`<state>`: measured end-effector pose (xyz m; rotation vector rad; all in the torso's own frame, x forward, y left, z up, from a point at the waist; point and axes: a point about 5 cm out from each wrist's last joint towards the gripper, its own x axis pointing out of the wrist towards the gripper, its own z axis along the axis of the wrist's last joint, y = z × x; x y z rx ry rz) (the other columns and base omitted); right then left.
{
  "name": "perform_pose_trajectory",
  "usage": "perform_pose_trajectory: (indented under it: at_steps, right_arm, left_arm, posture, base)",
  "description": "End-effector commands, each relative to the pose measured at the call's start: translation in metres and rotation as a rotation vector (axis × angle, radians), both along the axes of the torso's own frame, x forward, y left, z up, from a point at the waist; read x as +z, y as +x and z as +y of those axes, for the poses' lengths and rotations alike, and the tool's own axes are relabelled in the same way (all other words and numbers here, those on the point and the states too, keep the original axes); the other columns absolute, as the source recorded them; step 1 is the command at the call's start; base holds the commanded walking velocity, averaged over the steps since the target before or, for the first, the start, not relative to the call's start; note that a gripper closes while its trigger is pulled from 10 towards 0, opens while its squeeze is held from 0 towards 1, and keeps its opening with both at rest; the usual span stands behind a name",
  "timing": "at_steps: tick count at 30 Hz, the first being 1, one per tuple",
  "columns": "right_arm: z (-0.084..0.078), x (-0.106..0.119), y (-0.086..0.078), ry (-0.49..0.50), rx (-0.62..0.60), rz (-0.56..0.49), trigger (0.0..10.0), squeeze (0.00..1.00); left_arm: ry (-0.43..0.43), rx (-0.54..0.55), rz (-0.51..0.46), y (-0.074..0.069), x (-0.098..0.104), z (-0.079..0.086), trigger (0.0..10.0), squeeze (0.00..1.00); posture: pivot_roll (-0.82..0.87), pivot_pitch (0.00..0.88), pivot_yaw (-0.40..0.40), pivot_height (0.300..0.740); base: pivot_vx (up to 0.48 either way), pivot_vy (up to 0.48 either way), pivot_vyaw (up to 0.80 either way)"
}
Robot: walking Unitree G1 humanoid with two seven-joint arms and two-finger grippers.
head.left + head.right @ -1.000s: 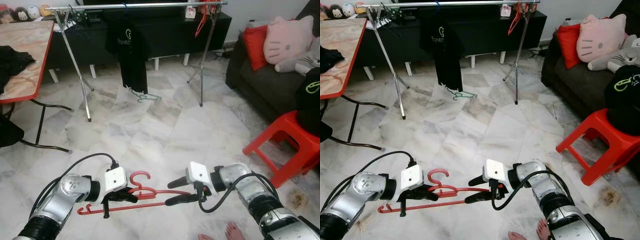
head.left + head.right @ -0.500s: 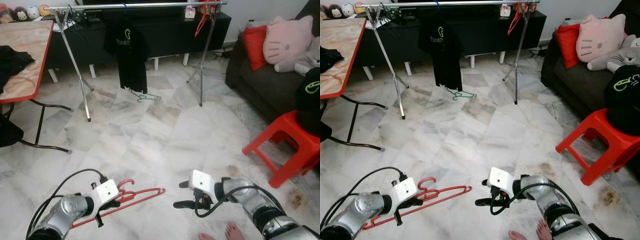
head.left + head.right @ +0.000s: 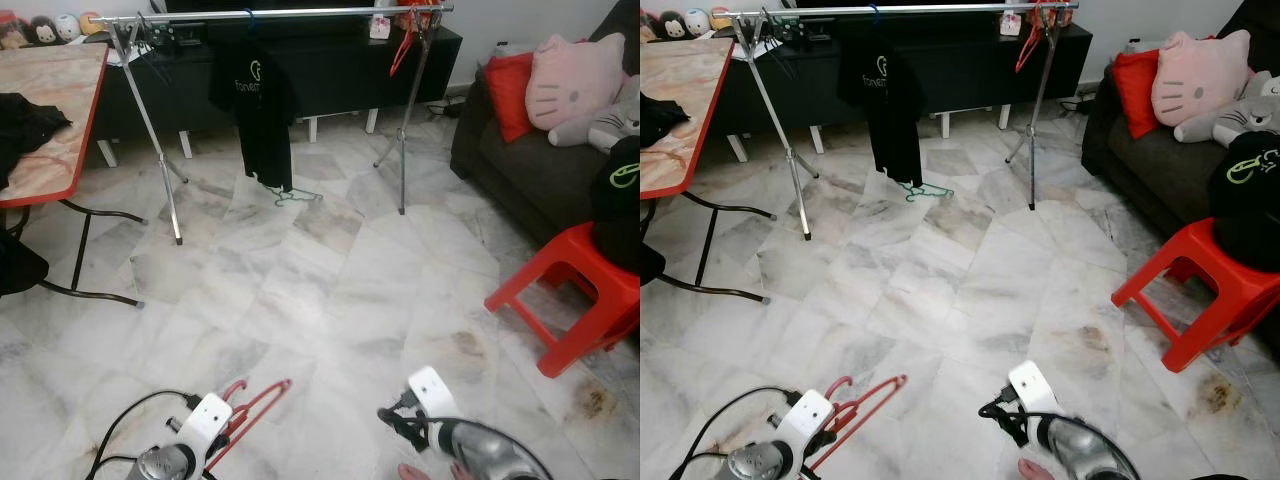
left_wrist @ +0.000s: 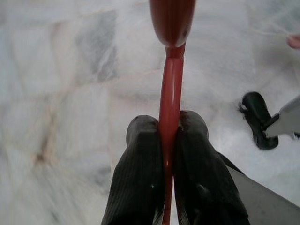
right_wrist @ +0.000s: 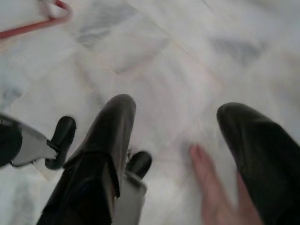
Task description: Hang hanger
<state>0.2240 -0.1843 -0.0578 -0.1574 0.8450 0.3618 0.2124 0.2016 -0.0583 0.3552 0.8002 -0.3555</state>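
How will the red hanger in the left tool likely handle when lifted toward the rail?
Red hanger looks thin and plastic, so probably light and slightly springy. Left tool pinches one narrow bar, so it may pivot or slip in the grip.

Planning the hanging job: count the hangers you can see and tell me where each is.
3, maybe more hidden: red hanger in the left gripper, green hanger on the floor under the black shirt, red one on the rack.
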Motion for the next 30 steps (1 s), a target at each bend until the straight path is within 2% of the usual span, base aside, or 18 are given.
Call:
perform_pose_trajectory:
  at_steps: [1, 3, 6, 15, 23, 30]
  right_arm:
    - [-0.007, -0.007, -0.01, -0.007, -0.12, 0.036, 10.0, 0.0]
    - [-0.01, -0.014, -0.021, -0.007, -0.209, 0.077, 10.0, 0.0]
    - [-0.016, -0.024, -0.04, -0.008, -0.418, 0.121, 10.0, 0.0]
    - [-0.005, -0.034, -0.058, 0.009, -0.447, 0.16, 10.0, 0.0]
    - [-0.004, -0.03, -0.05, 0.033, -0.492, 0.126, 10.0, 0.0]
    - [-0.007, -0.031, -0.053, 0.031, -0.472, 0.128, 10.0, 0.0]
  left_arm:
    - [-0.012, 0.091, 0.025, -0.007, -0.005, 0.003, 10.0, 0.0]
    - [-0.026, 0.154, 0.038, -0.011, -0.009, 0.003, 10.0, 0.0]
    - [-0.044, 0.305, 0.051, -0.019, -0.014, 0.009, 10.0, 0.0]
    - [-0.031, 0.366, 0.081, -0.03, -0.019, 0.013, 10.0, 0.0]
    - [-0.028, 0.405, 0.094, -0.03, -0.019, 0.018, 10.0, 0.0]
    - [-0.019, 0.408, 0.108, -0.032, -0.021, 0.018, 10.0, 0.0]
  posture:
    - [0.01, 0.056, -0.064, 0.74]
    - [0.0, 0.06, -0.066, 0.74]
    - [-0.01, 0.067, -0.059, 0.74]
    - [-0.03, 0.06, -0.037, 0.74]
    - [-0.04, 0.068, -0.018, 0.74]
    - [-0.05, 0.073, -0.008, 0.74]
  base:
    - [0.0, 0.0, 0.0]
    - [0.0, 0.0, 0.0]
    - [0.0, 0.0, 0.0]
    - [0.0, 0.0, 0.0]
    - [0.0, 0.0, 0.0]
    - [0.0, 0.0, 0.0]
